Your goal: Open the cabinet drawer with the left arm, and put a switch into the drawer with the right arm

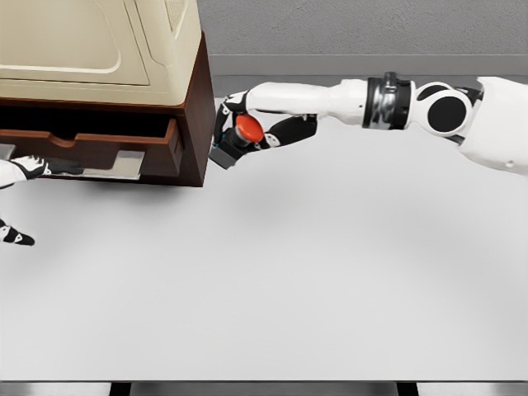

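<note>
A cream-coloured appliance point(99, 45) with a raised panel on its front fills the upper left of the frame, cut off by the top and left edges. A white table point(313, 280) spreads across the middle and lower frame. Behind it, along the top right, runs a grey textured wall point(363, 25). A dark strip point(264, 388) lines the bottom edge.

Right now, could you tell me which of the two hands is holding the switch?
The right hand, beside the cabinet, grips the red-buttoned switch. The left hand holds nothing; it sits at the picture's left edge by the open drawer.
</note>
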Robot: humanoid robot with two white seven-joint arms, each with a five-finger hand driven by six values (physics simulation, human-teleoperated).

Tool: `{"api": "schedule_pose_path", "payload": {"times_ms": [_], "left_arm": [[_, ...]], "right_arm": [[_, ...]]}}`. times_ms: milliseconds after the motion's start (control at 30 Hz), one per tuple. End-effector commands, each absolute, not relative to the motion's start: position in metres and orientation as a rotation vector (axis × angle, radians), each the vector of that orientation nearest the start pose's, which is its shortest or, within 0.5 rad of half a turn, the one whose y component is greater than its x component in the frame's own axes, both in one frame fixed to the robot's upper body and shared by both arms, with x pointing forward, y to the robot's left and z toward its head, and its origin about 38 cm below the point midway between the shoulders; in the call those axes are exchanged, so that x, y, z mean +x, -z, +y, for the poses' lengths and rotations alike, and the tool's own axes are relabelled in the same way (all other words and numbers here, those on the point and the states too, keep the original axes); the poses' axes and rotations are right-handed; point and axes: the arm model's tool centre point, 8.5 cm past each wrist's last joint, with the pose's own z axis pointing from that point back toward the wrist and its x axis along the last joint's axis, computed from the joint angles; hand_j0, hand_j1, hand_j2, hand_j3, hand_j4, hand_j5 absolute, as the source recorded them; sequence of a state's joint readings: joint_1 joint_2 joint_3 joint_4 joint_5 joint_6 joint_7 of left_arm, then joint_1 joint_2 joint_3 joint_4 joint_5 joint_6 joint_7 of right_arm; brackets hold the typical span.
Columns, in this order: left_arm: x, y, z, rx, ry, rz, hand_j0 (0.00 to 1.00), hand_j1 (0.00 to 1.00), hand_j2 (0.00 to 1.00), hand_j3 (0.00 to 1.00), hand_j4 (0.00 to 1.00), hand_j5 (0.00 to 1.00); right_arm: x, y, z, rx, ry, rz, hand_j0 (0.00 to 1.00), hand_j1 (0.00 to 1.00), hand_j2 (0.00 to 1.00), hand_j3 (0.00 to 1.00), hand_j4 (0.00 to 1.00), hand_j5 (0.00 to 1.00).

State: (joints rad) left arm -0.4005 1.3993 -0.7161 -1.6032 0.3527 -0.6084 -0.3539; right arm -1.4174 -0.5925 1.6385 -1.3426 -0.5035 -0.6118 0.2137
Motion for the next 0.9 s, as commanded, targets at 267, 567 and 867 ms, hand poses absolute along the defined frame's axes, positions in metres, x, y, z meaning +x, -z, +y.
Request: {"api": "schedule_pose_path", "payload": {"times_ms": [267, 567, 867], "left_arm": [[0.330, -0.267, 0.434, 0.098, 1.585, -1.393, 1.00, 1.00, 1.00, 1.00, 1.00, 1.00], [0.325, -0.272, 0.438, 0.103, 1.592, -1.370, 1.00, 1.00, 1.00, 1.00, 1.00, 1.00], [0.314, -0.275, 0.441, 0.079, 1.603, -1.321, 1.00, 1.00, 1.00, 1.00, 1.00, 1.00]], "right_arm": [[0.466, -0.303, -0.104, 0.374, -1.842, -1.816, 0.40, 0.40, 0.40, 0.40, 0.40, 0.40], [0.464, -0.303, -0.098, 0.391, -1.844, -1.822, 0.40, 0.40, 0.40, 0.40, 0.40, 0.40], [0.464, -0.316, -0.079, 0.417, -1.853, -1.862, 0.40, 0.40, 0.40, 0.40, 0.40, 0.40]]}}
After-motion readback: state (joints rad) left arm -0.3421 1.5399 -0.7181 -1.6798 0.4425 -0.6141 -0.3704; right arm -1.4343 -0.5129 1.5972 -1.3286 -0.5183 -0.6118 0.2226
